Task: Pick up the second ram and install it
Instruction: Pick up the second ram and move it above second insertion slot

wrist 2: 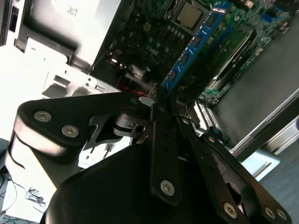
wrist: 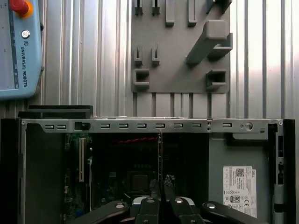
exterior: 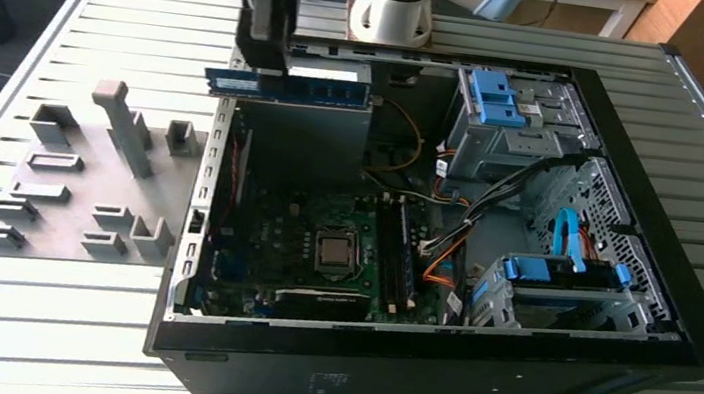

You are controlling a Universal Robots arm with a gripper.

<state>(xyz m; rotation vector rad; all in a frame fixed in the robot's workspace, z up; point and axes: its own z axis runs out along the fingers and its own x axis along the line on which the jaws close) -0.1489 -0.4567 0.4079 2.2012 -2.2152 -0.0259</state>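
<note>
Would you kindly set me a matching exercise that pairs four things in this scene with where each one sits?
1. second ram
2. grey holder blocks
3. processor
4. blue drive latches

A. on the motherboard
B. in the shut gripper, above the open case
C. on the table, at the exterior view's left of the case
D. on the drive cages, at the exterior view's right inside the case

Pairs: 1-B, 2-C, 3-A, 4-D

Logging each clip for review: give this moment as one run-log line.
gripper: shut on second ram | second ram: held level above open computer case | install: not seated
</note>
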